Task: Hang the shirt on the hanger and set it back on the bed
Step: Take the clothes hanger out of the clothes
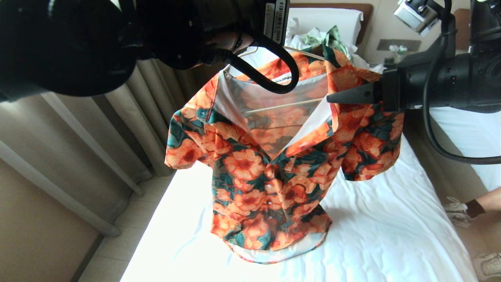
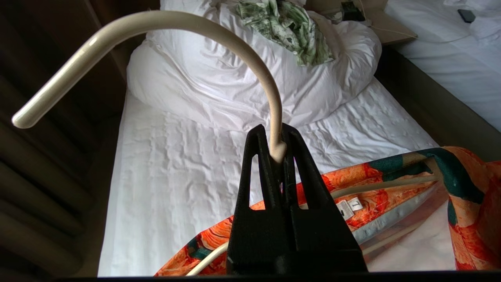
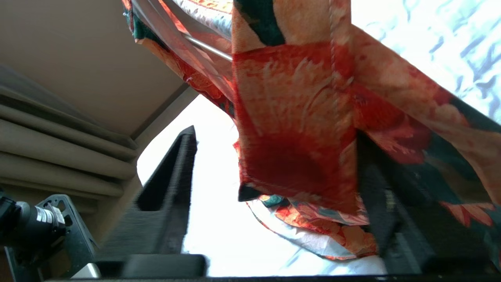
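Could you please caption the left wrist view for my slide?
Left gripper shut on the hanger, shirt draped on it, above the bed.

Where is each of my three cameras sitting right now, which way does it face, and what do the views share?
Head view: on the robot's head, looking down at the bed; the shirt hangs there, both arms at the top edge.
Left wrist view: behind the left gripper, shut on the hanger at the base of its hook, facing the pillow.
Right wrist view: behind the right gripper, its fingers open either side of the shirt's hanging cloth, facing the curtain.
Shared: shirt, hanger and bed show in all three.
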`<state>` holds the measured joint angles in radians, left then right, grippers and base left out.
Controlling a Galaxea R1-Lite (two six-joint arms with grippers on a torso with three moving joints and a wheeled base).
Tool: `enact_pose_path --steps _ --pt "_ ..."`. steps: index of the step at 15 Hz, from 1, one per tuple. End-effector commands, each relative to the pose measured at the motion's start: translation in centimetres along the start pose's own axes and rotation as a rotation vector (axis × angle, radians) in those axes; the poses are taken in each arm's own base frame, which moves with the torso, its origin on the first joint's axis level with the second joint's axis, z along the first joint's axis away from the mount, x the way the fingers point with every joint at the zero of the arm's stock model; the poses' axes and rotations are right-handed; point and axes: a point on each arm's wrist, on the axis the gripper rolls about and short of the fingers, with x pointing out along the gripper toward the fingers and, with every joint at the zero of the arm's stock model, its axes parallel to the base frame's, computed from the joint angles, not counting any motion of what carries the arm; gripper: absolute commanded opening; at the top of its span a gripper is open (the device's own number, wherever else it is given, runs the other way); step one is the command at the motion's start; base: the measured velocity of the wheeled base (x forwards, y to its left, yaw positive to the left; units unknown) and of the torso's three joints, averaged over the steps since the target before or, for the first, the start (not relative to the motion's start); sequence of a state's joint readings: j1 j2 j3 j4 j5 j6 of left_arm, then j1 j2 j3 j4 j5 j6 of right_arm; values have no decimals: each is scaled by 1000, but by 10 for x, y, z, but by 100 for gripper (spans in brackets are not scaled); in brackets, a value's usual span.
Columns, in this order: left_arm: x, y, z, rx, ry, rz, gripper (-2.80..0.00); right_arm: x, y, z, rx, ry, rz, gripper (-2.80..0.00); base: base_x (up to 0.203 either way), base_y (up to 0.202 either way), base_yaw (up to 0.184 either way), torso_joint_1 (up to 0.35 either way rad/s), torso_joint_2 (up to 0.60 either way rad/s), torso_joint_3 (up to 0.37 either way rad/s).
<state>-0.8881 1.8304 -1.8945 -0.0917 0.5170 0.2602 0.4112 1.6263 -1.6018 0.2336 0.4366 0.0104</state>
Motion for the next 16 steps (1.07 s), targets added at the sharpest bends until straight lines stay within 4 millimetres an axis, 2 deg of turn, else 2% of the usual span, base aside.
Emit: enact_pose_path --steps 1,6,10,13,16 --pt "-1 1 2 -2 -6 5 -280 3 1 0 -1 3 3 -280 0 0 0 0 0 0" --pt "0 5 1 -12 -3 26 -280 2 -1 4 10 -11 -70 -280 0 0 0 0 0 0" --pt "4 10 -4 -26 13 43 -280 -23 -9 13 80 -65 -164 -280 0 0 0 0 0 0" --pt "9 7 -17 -50 52 40 -280 -42 -24 13 115 -80 -244 -280 0 0 0 0 0 0" --pt "6 6 -16 -67 51 34 -280 -48 -45 6 167 -63 -316 -280 0 0 0 0 0 0"
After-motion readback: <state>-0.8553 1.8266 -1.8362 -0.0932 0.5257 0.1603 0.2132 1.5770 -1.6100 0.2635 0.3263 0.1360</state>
